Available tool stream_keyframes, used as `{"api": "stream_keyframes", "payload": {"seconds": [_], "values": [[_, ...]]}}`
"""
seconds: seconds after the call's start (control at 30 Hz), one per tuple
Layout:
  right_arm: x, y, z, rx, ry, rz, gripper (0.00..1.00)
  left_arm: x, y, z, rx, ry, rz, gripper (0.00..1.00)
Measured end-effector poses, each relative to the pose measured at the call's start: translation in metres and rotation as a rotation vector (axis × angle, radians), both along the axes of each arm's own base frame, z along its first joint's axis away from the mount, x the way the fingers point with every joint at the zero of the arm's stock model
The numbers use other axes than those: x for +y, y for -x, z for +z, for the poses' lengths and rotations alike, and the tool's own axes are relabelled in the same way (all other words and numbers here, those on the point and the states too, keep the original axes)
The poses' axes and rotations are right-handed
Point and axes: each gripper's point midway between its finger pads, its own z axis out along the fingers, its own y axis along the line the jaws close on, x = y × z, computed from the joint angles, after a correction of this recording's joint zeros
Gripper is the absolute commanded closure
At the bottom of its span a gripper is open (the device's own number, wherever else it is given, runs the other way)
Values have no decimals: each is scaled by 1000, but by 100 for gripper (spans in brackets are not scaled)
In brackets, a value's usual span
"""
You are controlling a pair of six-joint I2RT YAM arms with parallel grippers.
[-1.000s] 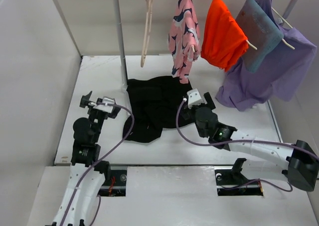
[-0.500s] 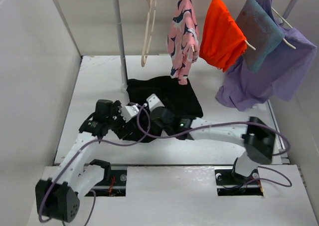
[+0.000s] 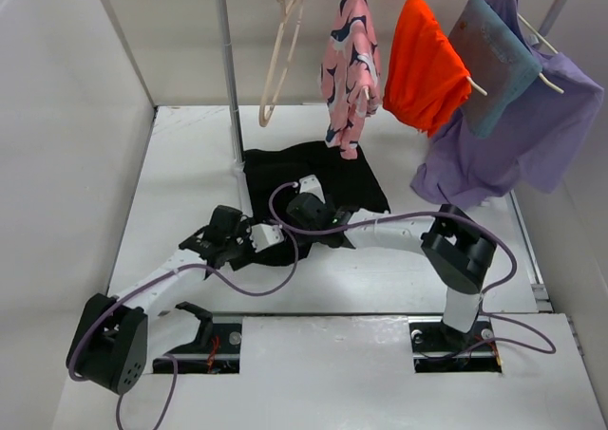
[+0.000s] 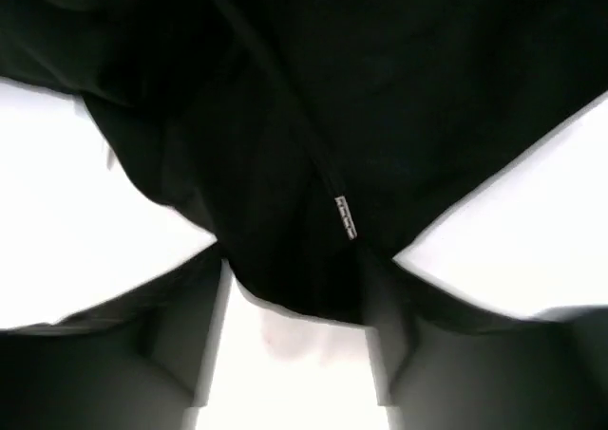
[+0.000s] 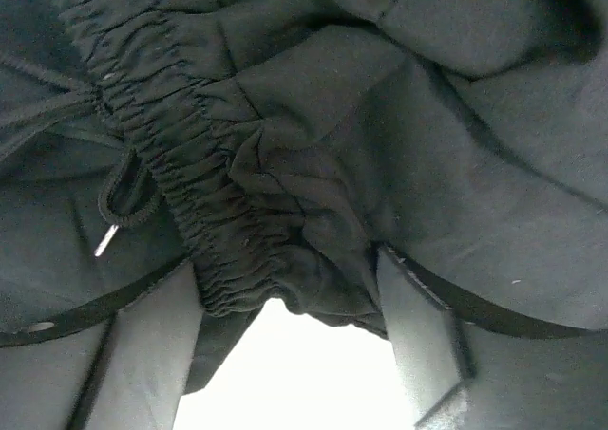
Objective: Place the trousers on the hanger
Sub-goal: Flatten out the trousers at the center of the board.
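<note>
The black trousers [image 3: 318, 178] lie crumpled on the white table [image 3: 180, 164] under the rail. The bare beige hanger [image 3: 276, 62] hangs at the rail's left end, tilted. My left gripper [image 3: 256, 237] sits low at the trousers' near left edge. In the left wrist view a black fold [image 4: 285, 193] with a drawstring tip [image 4: 346, 218] fills the gap of that gripper [image 4: 302, 269], touching both fingers. My right gripper [image 3: 302, 206] rests on the cloth's middle. The right wrist view shows the gathered waistband [image 5: 237, 231] bunched inside that gripper [image 5: 288, 259], and the drawstring loop [image 5: 122, 197] to its left.
A pink patterned garment [image 3: 350, 65], an orange one [image 3: 423, 55], a grey-blue one [image 3: 494, 60] and a purple one [image 3: 518, 136] hang on other hangers to the right. The rack's upright pole [image 3: 228, 79] stands just left of the trousers. White walls close in the table's left and back.
Both arms have swung inward from the table's sides onto the trousers. Their jaws have narrowed around the black cloth. The empty hanger has swung slightly.
</note>
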Motion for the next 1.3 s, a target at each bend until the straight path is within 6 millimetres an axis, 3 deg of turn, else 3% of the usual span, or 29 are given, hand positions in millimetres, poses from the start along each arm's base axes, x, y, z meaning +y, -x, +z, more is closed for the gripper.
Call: {"api": "stream_keyframes", "payload": {"seconds": [0.1,0.13,0.17,0.2,0.33,0.4,0.47,0.57,0.67,0.73,0.8,0.87,1.0,1.1,1.2,1.3], "values": [[-3,-7,-7,28,-21,-26,57,0,-7,-5,-40,-7,-2,100],[-4,-8,-9,34,-23,-32,68,1,-8,-8,-45,-11,3,100],[-4,-9,-10,39,-27,-35,94,2,-10,-8,-59,-17,4,100],[-4,-8,-10,42,-30,-31,100,2,-12,-8,-70,-17,7,100],[-6,-7,3,45,-59,-45,100,15,-17,-3,-99,-24,74,100],[-12,-7,27,33,-110,-63,100,36,-26,8,-148,-41,166,100],[-29,-9,64,10,-196,-102,100,69,-37,27,-227,-62,288,100],[-86,-21,133,-60,-373,-235,100,125,-47,66,-371,-133,479,100],[-176,-35,177,-154,-509,-451,100,157,-53,101,-478,-223,585,100],[-236,-29,182,-193,-533,-607,100,171,-56,117,-521,-266,634,100],[-279,-16,173,-182,-522,-737,100,185,-59,128,-553,-302,687,100],[-311,-6,162,-152,-505,-847,100,198,-62,135,-567,-332,731,100],[-355,6,139,-59,-468,-1010,100,223,-76,148,-564,-394,795,100],[-361,1,145,-30,-441,-1014,100,242,-89,165,-568,-419,841,100],[-365,-21,167,-66,-427,-977,100,274,-97,189,-564,-437,916,100],[-367,-46,176,-89,-420,-941,98,288,-96,202,-565,-454,936,100]]}}
